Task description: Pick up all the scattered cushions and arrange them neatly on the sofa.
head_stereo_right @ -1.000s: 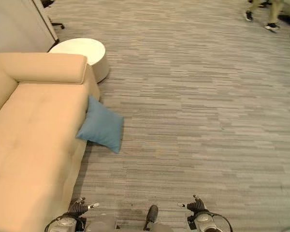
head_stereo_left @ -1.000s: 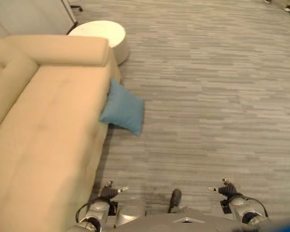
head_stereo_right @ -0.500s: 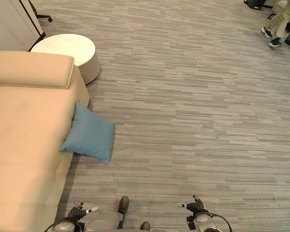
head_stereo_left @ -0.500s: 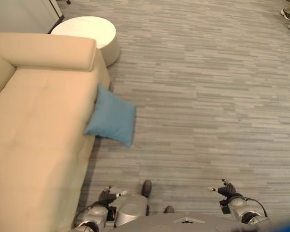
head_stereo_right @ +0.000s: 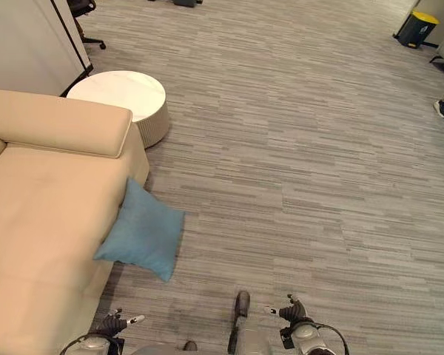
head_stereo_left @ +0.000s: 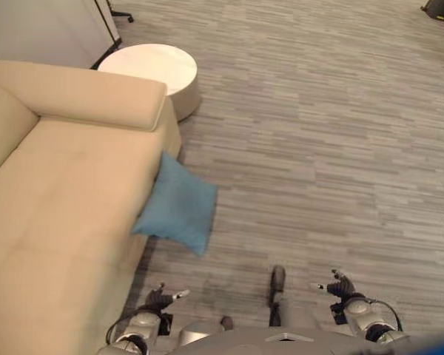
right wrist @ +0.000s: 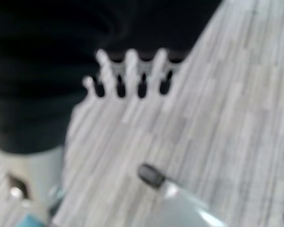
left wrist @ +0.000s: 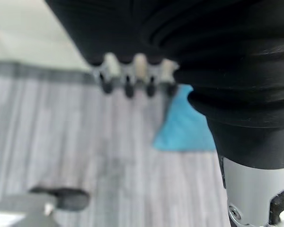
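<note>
A blue cushion (head_stereo_left: 177,209) stands tilted on the grey floor, leaning against the front of the beige sofa (head_stereo_left: 66,207); it also shows past the left hand as a blue patch (left wrist: 187,127). My left hand (head_stereo_left: 160,299) hangs low beside the sofa's front edge, a short way nearer to me than the cushion, fingers relaxed and holding nothing. My right hand (head_stereo_left: 339,285) hangs over bare floor to the right, open and empty too. The sofa seat carries no cushion in the part I see.
A round white low table (head_stereo_left: 156,70) stands just past the sofa's armrest (head_stereo_left: 89,95). A pale partition wall (head_stereo_left: 44,29) rises behind the sofa. Wide grey plank floor stretches to the right. A yellow-topped bin (head_stereo_right: 414,28) and a person's shoe (head_stereo_right: 442,108) are far right.
The camera has shifted, so the whole scene sits lower and slightly right in the picture. The cushion still leans on the sofa and both hands hang as before.
</note>
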Available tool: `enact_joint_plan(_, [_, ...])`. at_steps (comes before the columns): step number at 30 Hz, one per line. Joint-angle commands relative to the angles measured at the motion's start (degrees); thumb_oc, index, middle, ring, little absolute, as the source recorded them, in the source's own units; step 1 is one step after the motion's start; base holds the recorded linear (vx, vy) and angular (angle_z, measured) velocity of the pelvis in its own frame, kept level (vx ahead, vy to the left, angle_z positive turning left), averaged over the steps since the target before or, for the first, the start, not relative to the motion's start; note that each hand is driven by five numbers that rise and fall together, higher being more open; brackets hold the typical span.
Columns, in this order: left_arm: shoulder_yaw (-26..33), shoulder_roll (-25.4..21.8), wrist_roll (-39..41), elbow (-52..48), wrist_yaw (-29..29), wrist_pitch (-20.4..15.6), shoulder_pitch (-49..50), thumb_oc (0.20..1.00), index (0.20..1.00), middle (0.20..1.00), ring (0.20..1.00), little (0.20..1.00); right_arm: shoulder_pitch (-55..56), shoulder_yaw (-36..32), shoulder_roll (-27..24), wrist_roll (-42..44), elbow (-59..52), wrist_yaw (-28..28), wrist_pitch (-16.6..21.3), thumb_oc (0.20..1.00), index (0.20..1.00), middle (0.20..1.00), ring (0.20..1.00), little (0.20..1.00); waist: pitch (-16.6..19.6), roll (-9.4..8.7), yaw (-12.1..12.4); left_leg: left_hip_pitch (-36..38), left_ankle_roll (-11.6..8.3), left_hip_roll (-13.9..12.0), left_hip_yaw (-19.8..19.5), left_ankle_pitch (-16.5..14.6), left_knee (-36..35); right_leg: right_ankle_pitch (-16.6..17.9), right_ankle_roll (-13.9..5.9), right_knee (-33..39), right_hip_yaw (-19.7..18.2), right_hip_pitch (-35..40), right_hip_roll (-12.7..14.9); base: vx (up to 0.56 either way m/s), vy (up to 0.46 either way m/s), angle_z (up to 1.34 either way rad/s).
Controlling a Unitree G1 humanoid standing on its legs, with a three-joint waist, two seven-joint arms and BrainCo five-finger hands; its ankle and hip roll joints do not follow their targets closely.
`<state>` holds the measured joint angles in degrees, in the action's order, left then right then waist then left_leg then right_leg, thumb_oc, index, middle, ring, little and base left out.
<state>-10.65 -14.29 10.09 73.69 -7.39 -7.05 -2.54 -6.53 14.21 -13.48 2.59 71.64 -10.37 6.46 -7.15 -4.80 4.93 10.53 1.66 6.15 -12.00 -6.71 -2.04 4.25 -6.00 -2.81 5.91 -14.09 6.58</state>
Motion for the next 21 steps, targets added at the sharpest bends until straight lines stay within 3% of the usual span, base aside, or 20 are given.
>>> enact_joint_plan(1, [0.06,0.84,-0.93,-0.33,0.23,-1.47,-1.82,1.0,1.0,1.0,1.0,1.0,-1.78,0.17,-2.97,-0.75,-0.55,-0.59,0.8,1.0,1.0,1.0,1.0,1.0,-0.94,0.43,0.34,-5.47,-2.75,-3.49,-1.35,0.43,5.45,1.97,-1.63,0.86,0.21,5.67,-0.63,0.18,-0.214,0.6])
enact_joint_plan(4, [-1.55,1.14,-1.51,-0.86,0.74,-1.29,-2.54,1.0,1.0,1.0,1.0,1.0,-1.26,-0.45,-3.53,0.67,-0.72,-1.05,1.12,1.0,1.0,1.0,1.0,1.0,-0.68,0.09,-0.6,-8.38,-5.12,-6.05,2.11,2.7,12.35,0.58,-0.33,2.2,3.19,8.52,-0.98,0.13,-0.208,0.74])
enact_joint_plan(5, [-1.55,1.14,-1.51,-0.86,0.74,-1.29,-2.54,1.0,1.0,1.0,1.0,1.0,-1.26,-0.45,-3.54,0.67,-0.72,-1.05,1.12,1.0,1.0,1.0,1.0,1.0,-0.67,0.1,-0.61,-8.4,-5.12,-6.05,2.1,2.69,12.39,0.58,-0.33,2.21,3.2,8.52,-0.98,0.11,-0.223,0.58])
enact_joint_plan(7, [-1.66,1.21,-0.62,-0.9,0.78,-1.17,-3.1,1.0,1.0,1.0,1.0,1.0,-1.41,-0.58,-3.88,2.19,-1.24,-1.32,1.64,1.0,1.0,1.0,1.0,1.0,-1.66,-0.56,0.13,-12.34,-5.77,-6.36,3.57,4.51,19.67,-0.54,0.99,3.29,4.58,11.28,-1.55,0.1,-0.201,0.59])
enact_joint_plan(12, [-2.0,1.39,-0.53,-0.72,0.98,-0.67,-3.45,1.0,1.0,1.0,1.0,1.0,-1.54,-1.73,-3.9,4.04,-1.15,-1.24,1.62,1.0,1.0,1.0,1.0,1.0,-1.39,-0.57,0.29,-15.59,-4.57,-4.49,8.59,3.02,13.32,-3.16,1.12,4.29,8.01,14.07,-1.76,0.14,-0.106,0.36])
enact_joint_plan(17, [-1.44,1.44,-1.03,-0.66,1.37,-0.32,-3.15,1.0,1.0,1.0,1.0,1.0,-0.95,-2.1,-3.81,3.81,-1.2,-1.14,1.52,1.0,1.0,1.0,1.0,1.0,-0.52,-0.14,0.05,-17.45,-3.85,-3.58,13.56,6.38,7.48,-4.97,1.2,4.51,10.06,15.1,-3.06,0.15,-0.018,0.51])
enact_joint_plan(18, [-1.19,1.49,-1.42,-0.38,1.38,-0.29,-2.94,1.0,1.0,1.0,1.0,1.0,-0.58,-2.23,-3.55,3.81,-0.81,-1.17,1.42,1.0,1.0,1.0,1.0,1.0,-0.36,-0.35,0.38,-20.26,-3.91,-3.85,16.37,8.51,7.39,-5.77,1.13,4.82,10.83,16.32,-3.39,0.18,0.023,0.35])
enact_joint_plan(21, [0.22,1.3,-0.53,0.11,1.35,-0.43,-2.13,1.0,1.0,1.0,1.0,1.0,-1.11,-1.75,-2.69,2.88,-0.62,-0.84,1.07,1.0,1.0,1.0,1.0,1.0,-0.17,-0.59,1.69,-17.85,-2.79,-2.98,14.77,6.94,6.25,-6.94,0.5,1.55,10.04,16.84,-3.07,0.21,0.075,0.02])
